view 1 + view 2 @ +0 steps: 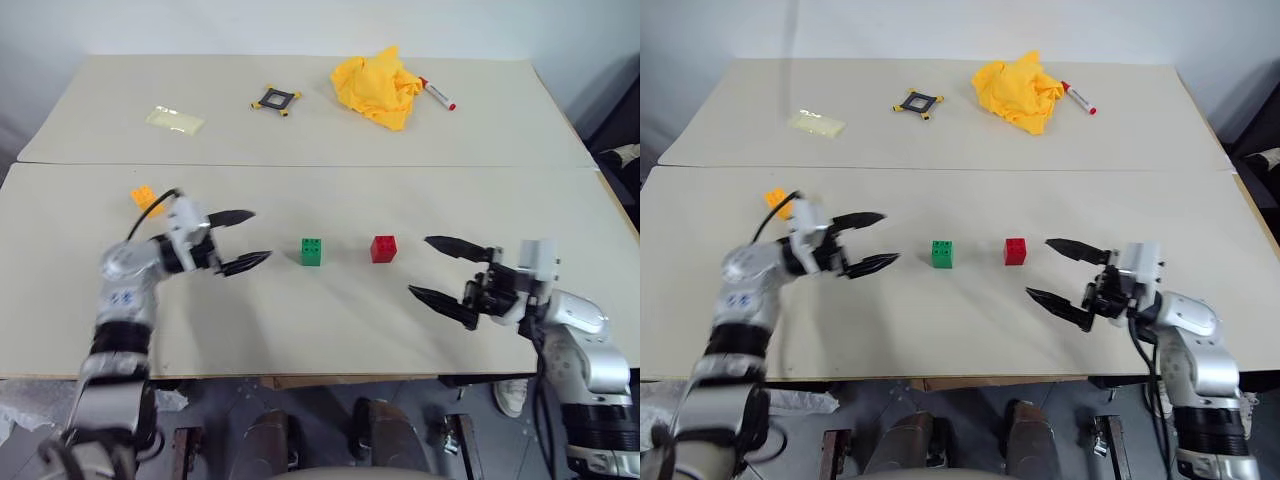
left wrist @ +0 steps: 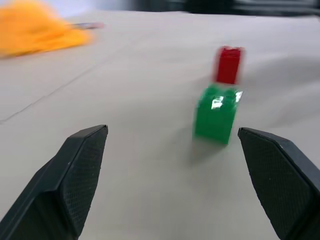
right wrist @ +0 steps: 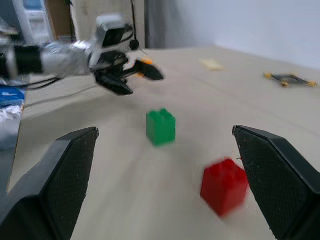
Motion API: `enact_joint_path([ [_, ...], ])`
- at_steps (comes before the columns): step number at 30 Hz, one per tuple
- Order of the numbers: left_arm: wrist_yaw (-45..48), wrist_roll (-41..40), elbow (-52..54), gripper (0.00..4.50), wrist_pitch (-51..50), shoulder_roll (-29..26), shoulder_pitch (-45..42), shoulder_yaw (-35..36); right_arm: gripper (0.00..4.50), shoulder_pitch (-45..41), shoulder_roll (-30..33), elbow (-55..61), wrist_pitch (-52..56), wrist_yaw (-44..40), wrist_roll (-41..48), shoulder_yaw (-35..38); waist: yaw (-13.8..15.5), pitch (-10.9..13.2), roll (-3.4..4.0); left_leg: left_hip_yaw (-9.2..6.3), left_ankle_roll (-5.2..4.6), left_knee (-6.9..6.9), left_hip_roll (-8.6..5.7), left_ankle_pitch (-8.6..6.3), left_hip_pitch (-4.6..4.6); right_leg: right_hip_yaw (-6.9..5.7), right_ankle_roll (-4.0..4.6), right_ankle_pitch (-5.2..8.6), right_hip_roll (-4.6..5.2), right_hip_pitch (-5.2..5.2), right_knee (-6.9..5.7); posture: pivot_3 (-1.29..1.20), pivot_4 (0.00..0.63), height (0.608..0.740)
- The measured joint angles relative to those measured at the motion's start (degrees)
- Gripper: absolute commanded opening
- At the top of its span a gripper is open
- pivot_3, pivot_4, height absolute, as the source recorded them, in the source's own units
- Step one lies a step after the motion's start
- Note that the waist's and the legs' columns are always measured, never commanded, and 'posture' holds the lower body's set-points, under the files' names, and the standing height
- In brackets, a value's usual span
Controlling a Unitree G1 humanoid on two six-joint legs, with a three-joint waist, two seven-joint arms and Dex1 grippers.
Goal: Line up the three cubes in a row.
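While both pincers, left (image 1: 243, 240) and right (image 1: 441, 270), hover spread, a seam crosses the beige tabletop (image 1: 320, 320) under pale walls.

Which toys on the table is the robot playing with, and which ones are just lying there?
For the job:
orange cube
green cube
red cube

Just lying about:
yellow cloth
black square frame
red marker
pale yellow packet

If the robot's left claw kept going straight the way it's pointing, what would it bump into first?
Most likely the green cube. The open left gripper points across the table at it, with bare tabletop between. The red cube sits just beyond.
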State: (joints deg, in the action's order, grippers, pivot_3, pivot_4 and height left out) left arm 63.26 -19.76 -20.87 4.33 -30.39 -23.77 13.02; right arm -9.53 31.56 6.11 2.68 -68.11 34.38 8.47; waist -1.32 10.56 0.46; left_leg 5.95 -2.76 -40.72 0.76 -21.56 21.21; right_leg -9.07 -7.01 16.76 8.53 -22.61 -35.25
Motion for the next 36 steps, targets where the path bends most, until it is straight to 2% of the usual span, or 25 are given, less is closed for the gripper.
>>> enact_joint_path([
  [3, -10.22, -1.85, 14.02, 4.43, -3.02, 1.29, 14.67, 8.58, 4.50, -2.41, -2.28, 0.46, -0.98, 1.14, -1.10, -1.66, 0.03, 0.00, 0.00, -0.19, -0.06, -0.18, -0.04, -0.09, -0.01, 0.11, 0.00, 0.00, 0.06, 0.17, 0.03, 0.00, 0.150, 0.740],
  [7, -24.94, -3.82, 22.96, 4.43, -3.90, 8.44, 28.03, 19.91, 4.50, -4.09, -3.24, 0.54, -1.41, 2.10, -1.26, -2.51, 1.35, 0.00, 0.00, -0.49, -0.05, -0.32, -0.04, -0.11, 0.00, 0.22, 0.00, 0.00, 0.10, 0.44, 0.22, 0.00, 0.150, 0.740],
  [11, -35.49, -4.51, 24.13, 4.43, -3.48, 13.50, 35.23, 27.46, 4.50, -5.00, -3.28, 0.77, -0.82, 1.95, -0.81, -2.94, 1.84, 0.00, 0.00, -0.59, -0.04, -0.33, -0.05, -0.13, -0.06, 0.13, 0.00, 0.00, 0.11, 0.62, 0.33, 0.00, 0.150, 0.740],
  [15, -42.28, -4.44, 28.56, 4.43, -4.65, 16.57, 36.73, 27.12, 4.50, -5.80, -3.27, 0.65, 0.21, 1.04, -0.28, -3.75, 2.71, 0.00, 0.00, -0.58, -0.04, -0.34, -0.07, -0.15, -0.07, 0.14, 0.01, -0.01, 0.13, 0.63, 0.34, 0.00, 0.150, 0.740],
  [21, -48.71, -5.10, 30.41, 4.43, -14.13, 14.64, 28.79, 21.56, 4.50, -7.12, -3.01, 0.18, 1.29, -0.03, -0.02, -3.68, 2.60, 0.00, 0.00, -0.54, -0.03, -0.32, -0.05, -0.16, -0.08, 0.01, 0.01, -0.01, 0.03, 0.60, 0.29, 0.00, 0.150, 0.740],
  [27, -63.63, 0.64, 26.68, 4.43, -28.36, 13.16, 8.41, 13.99, 4.50, -6.85, -2.93, 0.38, 2.54, -0.38, 0.18, -4.09, 2.71, -0.03, -0.05, -0.46, -0.05, -0.30, -0.16, -0.14, -0.09, -0.14, -0.01, -0.02, 0.00, 0.57, 0.24, 0.00, 0.150, 0.740],
  [30, -67.02, 2.52, 21.39, 4.43, -29.17, 14.28, 0.60, 11.26, 4.50, -6.73, -2.99, 0.44, 2.71, -0.30, 0.16, -4.32, 2.54, -0.04, -0.06, -0.36, -0.04, -0.25, -0.15, -0.14, -0.04, -0.14, -0.01, -0.02, -0.04, 0.45, 0.23, 0.00, 0.150, 0.740],
  [36, -71.71, 6.42, 9.36, 4.43, -27.56, 15.69, -8.03, 8.41, 4.50, -6.40, -3.06, 0.64, 2.90, 0.07, 0.16, -4.64, 2.67, -0.03, -0.09, -0.22, -0.02, -0.24, -0.11, -0.12, 0.04, -0.10, -0.02, -0.02, -0.09, 0.32, 0.23, 0.00, 0.150, 0.740],
])
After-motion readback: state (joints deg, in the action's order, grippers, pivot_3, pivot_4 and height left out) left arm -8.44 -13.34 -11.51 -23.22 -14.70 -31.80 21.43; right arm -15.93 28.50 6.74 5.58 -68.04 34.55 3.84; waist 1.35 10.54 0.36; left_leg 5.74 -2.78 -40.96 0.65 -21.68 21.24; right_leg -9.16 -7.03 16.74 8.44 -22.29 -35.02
